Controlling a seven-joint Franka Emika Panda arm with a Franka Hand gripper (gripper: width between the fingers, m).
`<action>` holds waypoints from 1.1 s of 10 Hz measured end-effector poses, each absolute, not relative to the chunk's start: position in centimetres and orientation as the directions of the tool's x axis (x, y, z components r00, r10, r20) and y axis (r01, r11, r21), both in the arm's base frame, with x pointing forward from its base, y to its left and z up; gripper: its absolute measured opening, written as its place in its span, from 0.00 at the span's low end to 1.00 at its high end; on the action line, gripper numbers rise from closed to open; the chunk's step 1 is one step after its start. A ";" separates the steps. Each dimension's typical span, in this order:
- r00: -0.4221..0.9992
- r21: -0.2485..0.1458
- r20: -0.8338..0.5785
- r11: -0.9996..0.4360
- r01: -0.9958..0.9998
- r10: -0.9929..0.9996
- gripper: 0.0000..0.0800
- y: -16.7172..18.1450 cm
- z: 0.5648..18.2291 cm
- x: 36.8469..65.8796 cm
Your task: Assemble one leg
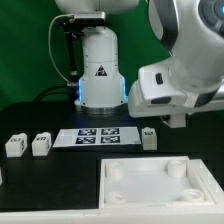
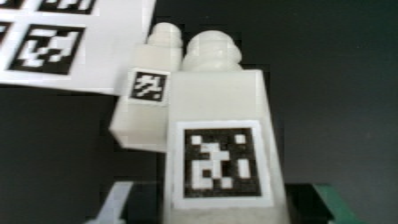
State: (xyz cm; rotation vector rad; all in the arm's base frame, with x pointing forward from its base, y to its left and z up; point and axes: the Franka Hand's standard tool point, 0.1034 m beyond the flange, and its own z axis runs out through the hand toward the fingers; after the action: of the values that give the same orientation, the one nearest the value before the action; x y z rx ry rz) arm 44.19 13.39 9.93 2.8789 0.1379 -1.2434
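Note:
In the wrist view a white leg (image 2: 217, 120) with a black-and-white tag lies lengthwise between my fingers (image 2: 135, 200), its round tip pointing away. My gripper (image 2: 222, 206) is shut on its sides. A second leg (image 2: 146, 95) rests on the black table just behind it. In the exterior view my gripper (image 1: 172, 119) hangs low at the exterior view's right, beside a small white leg (image 1: 148, 137). The held leg's end shows there. Two more legs (image 1: 14, 146) (image 1: 40, 145) stand at the exterior view's left.
The marker board (image 1: 98, 137) lies in front of the robot base (image 1: 100, 70) and also shows in the wrist view (image 2: 54, 40). A large white square panel (image 1: 160, 182) with corner sockets lies at the front right.

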 end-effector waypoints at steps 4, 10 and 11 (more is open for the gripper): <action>0.934 -0.035 -0.342 -0.995 0.098 0.104 0.36 14.2 11.6 46.8; 0.970 -0.049 0.199 -0.988 0.148 0.136 0.36 10.9 16.6 54.2; 0.947 -0.050 0.297 -0.989 0.142 0.121 0.36 11.1 18.7 55.7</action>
State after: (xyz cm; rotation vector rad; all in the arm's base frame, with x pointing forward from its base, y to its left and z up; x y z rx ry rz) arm 55.71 11.13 18.69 3.1700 0.2141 0.4764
